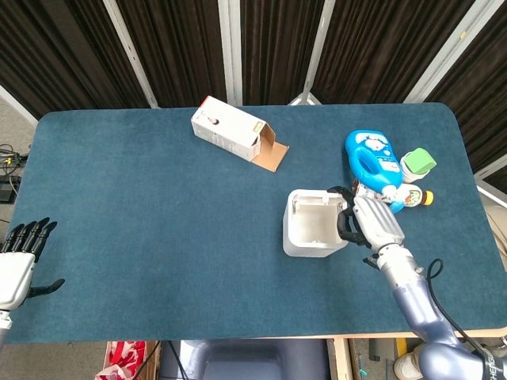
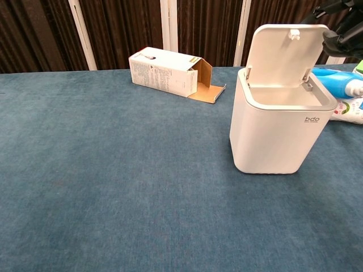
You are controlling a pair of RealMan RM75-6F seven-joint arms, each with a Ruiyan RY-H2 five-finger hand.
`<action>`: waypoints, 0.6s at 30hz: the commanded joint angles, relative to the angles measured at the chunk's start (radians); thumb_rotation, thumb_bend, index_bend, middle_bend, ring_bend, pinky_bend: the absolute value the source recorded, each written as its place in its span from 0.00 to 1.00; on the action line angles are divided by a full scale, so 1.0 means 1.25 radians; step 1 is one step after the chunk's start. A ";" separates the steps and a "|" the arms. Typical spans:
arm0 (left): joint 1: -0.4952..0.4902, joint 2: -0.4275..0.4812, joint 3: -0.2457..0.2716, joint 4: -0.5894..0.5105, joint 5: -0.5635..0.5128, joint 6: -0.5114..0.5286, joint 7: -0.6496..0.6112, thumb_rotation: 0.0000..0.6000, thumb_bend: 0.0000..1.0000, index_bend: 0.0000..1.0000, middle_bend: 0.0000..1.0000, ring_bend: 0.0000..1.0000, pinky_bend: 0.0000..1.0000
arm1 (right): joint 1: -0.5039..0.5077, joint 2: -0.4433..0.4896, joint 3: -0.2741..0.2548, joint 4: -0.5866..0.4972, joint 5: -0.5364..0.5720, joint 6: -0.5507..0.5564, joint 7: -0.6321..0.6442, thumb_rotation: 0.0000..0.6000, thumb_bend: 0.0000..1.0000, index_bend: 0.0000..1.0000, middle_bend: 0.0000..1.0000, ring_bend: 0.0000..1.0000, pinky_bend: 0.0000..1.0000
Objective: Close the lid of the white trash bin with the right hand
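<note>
The white trash bin [image 1: 310, 237] [image 2: 272, 136] stands right of the table's middle. Its lid [image 2: 285, 55] is raised and tilts forward over the opening. My right hand [image 1: 366, 222] is at the bin's right side; its dark fingers [image 2: 339, 35] touch the back of the lid's top edge in the chest view. It holds nothing. My left hand [image 1: 17, 261] hangs off the table's left edge with fingers straight and apart, out of the chest view.
An open white carton [image 1: 234, 133] [image 2: 170, 71] lies on its side at the back. A blue bottle [image 1: 371, 157] [image 2: 336, 81], a green-capped bottle [image 1: 418, 165] and a smaller bottle [image 1: 412, 195] lie right of the bin, close behind my right hand.
</note>
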 commanded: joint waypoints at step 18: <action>0.000 -0.002 0.001 -0.001 0.002 0.001 0.007 1.00 0.00 0.00 0.00 0.00 0.00 | -0.051 -0.008 -0.083 -0.062 -0.104 0.018 0.020 1.00 0.75 0.24 0.80 0.85 0.78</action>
